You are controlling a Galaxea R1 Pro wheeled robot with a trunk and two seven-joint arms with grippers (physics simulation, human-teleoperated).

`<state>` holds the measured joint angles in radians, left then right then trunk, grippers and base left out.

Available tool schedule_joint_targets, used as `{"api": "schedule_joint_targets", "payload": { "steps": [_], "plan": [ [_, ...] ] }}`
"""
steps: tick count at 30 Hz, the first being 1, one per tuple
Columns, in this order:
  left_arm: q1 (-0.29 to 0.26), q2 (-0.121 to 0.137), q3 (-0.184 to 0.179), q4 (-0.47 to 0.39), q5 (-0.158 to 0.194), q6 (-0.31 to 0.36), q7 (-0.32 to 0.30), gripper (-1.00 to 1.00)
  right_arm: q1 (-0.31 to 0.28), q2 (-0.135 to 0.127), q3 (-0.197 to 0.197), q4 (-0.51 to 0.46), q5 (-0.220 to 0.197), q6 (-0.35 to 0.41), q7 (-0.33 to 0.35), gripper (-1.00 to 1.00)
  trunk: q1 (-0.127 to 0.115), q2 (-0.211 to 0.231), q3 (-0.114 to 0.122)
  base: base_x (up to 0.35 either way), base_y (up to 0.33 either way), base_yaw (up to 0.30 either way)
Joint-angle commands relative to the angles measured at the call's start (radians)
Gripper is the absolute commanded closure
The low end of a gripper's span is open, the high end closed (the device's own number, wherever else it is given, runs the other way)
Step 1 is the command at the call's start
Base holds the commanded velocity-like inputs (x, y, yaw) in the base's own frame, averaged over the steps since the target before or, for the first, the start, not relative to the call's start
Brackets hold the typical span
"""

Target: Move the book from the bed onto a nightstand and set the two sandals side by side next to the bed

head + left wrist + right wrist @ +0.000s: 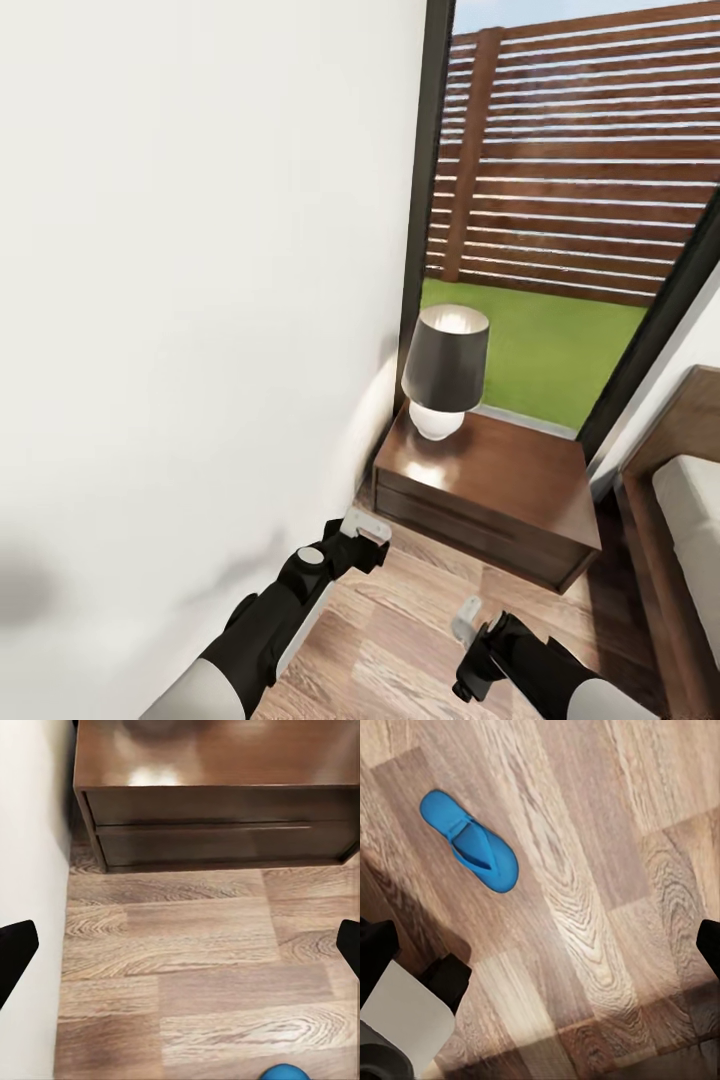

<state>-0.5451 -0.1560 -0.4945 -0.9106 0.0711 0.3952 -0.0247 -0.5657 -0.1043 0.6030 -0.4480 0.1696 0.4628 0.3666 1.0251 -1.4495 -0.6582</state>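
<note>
**Head view: nightstand ahead; right wrist view: one sandal on the floor below the arms**

Head view puts you facing the small dark brown glossy wooden nightstand [490, 495], with the black-shaded, white-based lamp [445, 372] standing at its back left corner against the white wall [200, 300]. A strip of the light grey mattress and dark wooden frame of the bed [690, 500] shows at the right. The book isn't visible from here.

Both the left gripper [365, 528] and the right gripper [466, 620] hang empty over the wood plank floor [400, 620], fingers spread wide in each wrist view.

The right wrist view shows a flat bright blue flip-flop sandal [469, 841] lying alone on the floor, well apart from the fingers. I'd take that one first: swing the right wrist until the sole runs across the gap between the fingers, descend straight, and close on the strap or the sole's edge. A blue sliver [283, 1072] in the left wrist view may be a sandal too; I can't tell.
</note>
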Motion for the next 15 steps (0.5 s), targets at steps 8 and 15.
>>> {"api": "schedule_joint_targets", "payload": {
  "steps": [8,15],
  "plan": [
    [-0.002,0.002,-0.001,-0.002,0.016,-0.005,0.003,-1.0,0.0,0.003,0.003,0.0,0.025,0.003,0.006,-1.0,0.0,-0.001,-0.014,0.0,0.0,0.0],
    [-0.003,0.002,-0.001,-0.003,0.014,-0.024,0.007,-1.0,0.0,0.004,0.003,0.001,0.028,0.003,0.006,-1.0,0.0,-0.001,-0.026,0.0,0.0,0.0]
  ]
}}
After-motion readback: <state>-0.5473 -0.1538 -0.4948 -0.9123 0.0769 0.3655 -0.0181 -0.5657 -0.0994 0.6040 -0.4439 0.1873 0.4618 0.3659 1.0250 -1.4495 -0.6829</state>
